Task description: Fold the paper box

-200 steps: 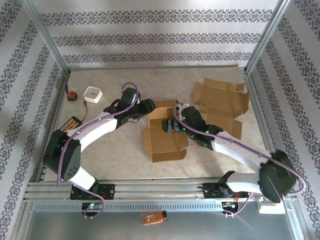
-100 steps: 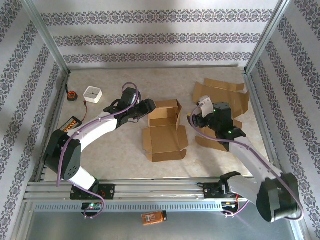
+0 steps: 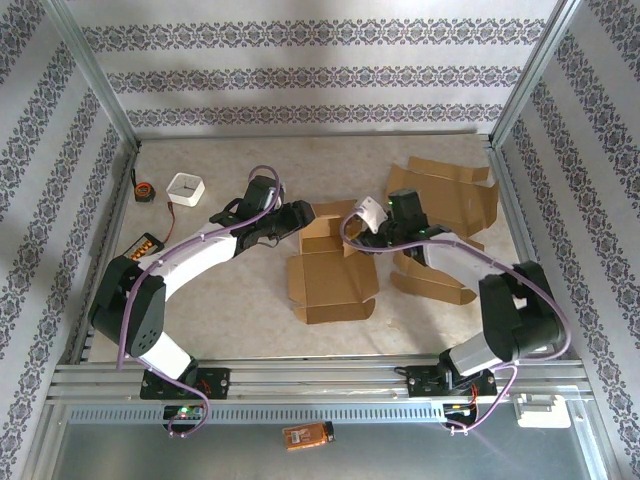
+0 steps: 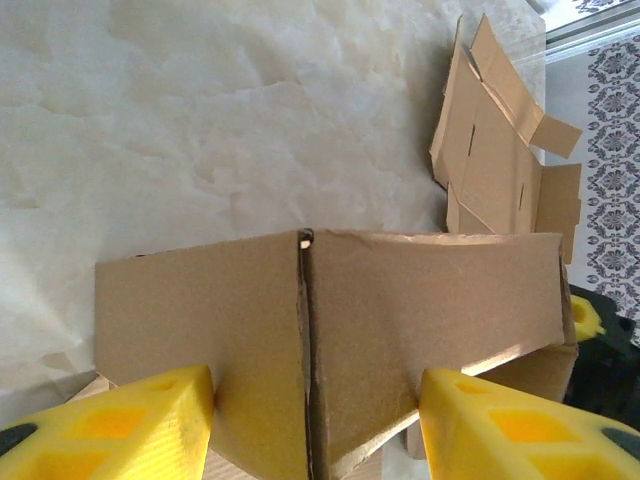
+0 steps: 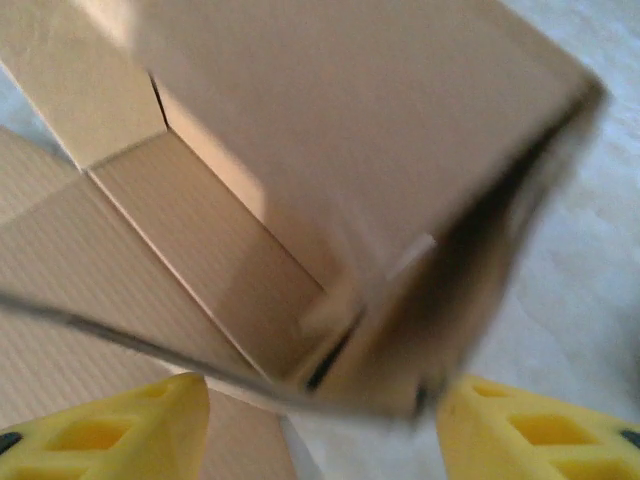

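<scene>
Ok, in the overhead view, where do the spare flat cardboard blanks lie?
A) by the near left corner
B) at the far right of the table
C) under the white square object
B: the flat cardboard blanks lie spread at the table's far right side.

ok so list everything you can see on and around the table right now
paper box: one, brown, partly folded, table centre
flat cardboard blanks: at least two, brown, right side of the table
tape measure: one, black and orange, far left
white square object: one, white, beside the tape measure
small orange and black object: one, left edge
orange object: one, in front of the rail, off the table
table: one, beige marbled
left gripper: one, yellow fingers, straddling a box wall
right gripper: one, yellow fingers, at a box corner
</scene>
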You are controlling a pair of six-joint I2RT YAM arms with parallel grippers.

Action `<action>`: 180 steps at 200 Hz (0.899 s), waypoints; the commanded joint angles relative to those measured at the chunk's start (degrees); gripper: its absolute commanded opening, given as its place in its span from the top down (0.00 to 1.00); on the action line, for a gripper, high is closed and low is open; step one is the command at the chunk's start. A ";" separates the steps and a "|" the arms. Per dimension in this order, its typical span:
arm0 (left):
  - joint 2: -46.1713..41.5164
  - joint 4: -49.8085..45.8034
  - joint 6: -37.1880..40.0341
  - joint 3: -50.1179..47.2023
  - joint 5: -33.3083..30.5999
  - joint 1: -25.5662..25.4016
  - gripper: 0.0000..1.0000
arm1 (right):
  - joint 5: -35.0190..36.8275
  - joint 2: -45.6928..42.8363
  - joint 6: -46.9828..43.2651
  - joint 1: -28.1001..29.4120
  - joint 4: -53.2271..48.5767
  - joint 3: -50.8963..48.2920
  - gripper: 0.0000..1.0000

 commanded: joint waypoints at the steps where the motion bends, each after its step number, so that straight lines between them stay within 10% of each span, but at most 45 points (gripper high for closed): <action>1: 0.45 -0.37 1.20 1.03 0.87 -0.19 0.44 | 5.16 3.25 2.62 3.00 -0.38 4.65 0.42; 106: -4.46 -2.69 1.76 1.41 0.87 1.35 0.35 | 16.29 14.52 29.89 13.27 5.22 10.51 0.62; 180: -16.99 -5.17 -1.54 -2.93 -3.04 3.01 0.33 | 20.44 15.69 30.47 15.74 15.32 5.79 0.86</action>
